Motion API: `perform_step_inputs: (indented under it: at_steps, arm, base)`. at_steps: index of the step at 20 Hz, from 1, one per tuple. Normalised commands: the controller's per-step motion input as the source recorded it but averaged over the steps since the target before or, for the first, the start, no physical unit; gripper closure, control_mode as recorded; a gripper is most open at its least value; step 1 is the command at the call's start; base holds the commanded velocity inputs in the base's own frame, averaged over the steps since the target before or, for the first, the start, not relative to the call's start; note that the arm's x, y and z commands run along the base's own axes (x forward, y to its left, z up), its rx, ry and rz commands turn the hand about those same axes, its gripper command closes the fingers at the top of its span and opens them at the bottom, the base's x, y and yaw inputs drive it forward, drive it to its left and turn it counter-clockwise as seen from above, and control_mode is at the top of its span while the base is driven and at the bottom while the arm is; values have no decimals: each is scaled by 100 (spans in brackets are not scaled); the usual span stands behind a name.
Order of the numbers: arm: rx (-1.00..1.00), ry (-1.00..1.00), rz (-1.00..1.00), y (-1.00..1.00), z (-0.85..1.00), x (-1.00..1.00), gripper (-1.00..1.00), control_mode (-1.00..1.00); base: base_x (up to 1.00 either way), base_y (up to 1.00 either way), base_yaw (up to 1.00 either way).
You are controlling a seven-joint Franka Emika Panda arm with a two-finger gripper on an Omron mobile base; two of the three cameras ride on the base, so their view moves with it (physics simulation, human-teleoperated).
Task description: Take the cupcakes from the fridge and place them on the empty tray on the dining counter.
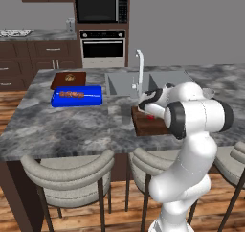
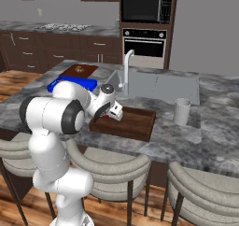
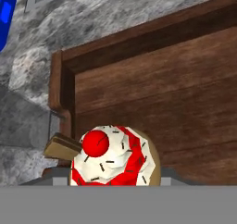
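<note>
A cupcake (image 3: 113, 156) with white and red frosting and a red cherry sits between the tips of my gripper (image 3: 113, 179), which is open around it. The gripper (image 1: 146, 110) hangs low over the left end of the dark brown wooden tray (image 1: 146, 126), which lies on the grey marbled dining counter (image 1: 72, 125) in front of the sink. In the right base view the gripper (image 2: 113, 114) points down at the tray (image 2: 135, 122), with a spot of red under it. The tray's floor (image 3: 162, 79) is bare beyond the cupcake. The fridge is out of view.
A bright blue tray (image 1: 76, 97) with skewered food and a reddish-brown board (image 1: 68, 78) lie to the left. The tall faucet (image 1: 139, 68) and inset sink (image 1: 158, 80) are just behind the tray. A grey cup (image 2: 181, 111) stands to its right. Beige stools (image 1: 72, 171) line the near edge.
</note>
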Motion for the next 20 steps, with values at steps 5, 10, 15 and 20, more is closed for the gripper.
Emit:
perform_step_inputs:
  at_steps: [5, 10, 15, 20]
  arm:
    - [0, 0, 4, -4, -20, 27, 100, -100]
    - [0, 0, 7, -14, -23, 13, 100, -100]
    - [0, 0, 8, -7, -23, 12, 100, -100]
    - [0, -2, 8, 0, -29, 14, 100, -100]
  base:
    - [0, 0, 0]
    - [0, 0, 0]
    - [0, 0, 0]
    - [0, 0, 0]
